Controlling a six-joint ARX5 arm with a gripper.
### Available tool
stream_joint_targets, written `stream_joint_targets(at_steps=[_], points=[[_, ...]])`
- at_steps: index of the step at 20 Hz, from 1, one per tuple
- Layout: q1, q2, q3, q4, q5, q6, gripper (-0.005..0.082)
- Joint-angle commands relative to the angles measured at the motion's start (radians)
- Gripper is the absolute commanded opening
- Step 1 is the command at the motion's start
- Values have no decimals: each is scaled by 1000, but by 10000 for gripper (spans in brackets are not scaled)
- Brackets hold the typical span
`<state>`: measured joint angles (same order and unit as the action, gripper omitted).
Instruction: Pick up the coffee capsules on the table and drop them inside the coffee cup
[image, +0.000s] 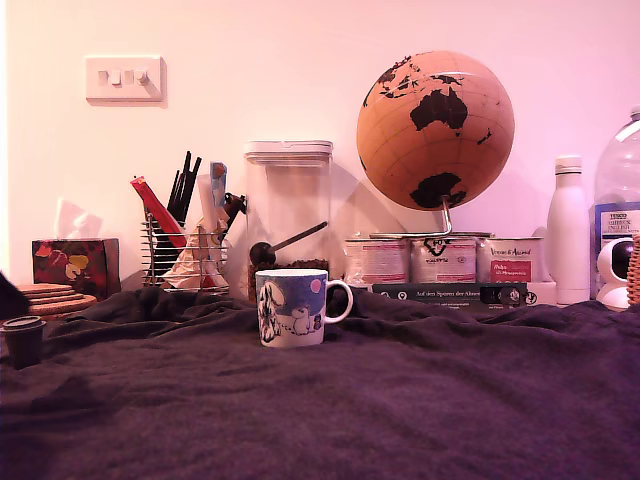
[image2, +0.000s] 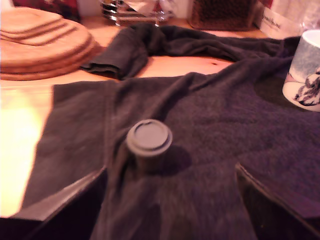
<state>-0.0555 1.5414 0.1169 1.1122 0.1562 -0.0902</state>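
A dark coffee capsule (image2: 148, 140) stands with its flat rimmed top up on the table's wrinkled purple-grey cloth (image2: 210, 125). In the exterior view the capsule (image: 22, 340) is at the far left edge. My gripper (image2: 170, 171) is open, and its two dark fingers (image2: 65, 200) frame the capsule from just in front without touching it. Only a dark sliver of the arm (image: 8, 298) shows above the capsule in the exterior view. The coffee cup (image: 290, 308), white with a blue cartoon print, stands upright mid-table; its side (image2: 305, 70) shows in the wrist view.
Stacked cork coasters (image: 50, 298) lie close behind the capsule, on bare wood where the cloth is folded back (image2: 125, 50). Along the wall stand a tissue box (image: 75, 265), a wire utensil holder (image: 185, 255), a clear canister (image: 288, 215), a globe (image: 435, 130), tins (image: 440, 260) and a white bottle (image: 568, 230).
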Motion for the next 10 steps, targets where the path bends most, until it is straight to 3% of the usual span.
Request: stream_joint_targets(at_steps=[1,10], points=[[5,50,14,32,3,14,740],[14,266,144,71,23,39,740]])
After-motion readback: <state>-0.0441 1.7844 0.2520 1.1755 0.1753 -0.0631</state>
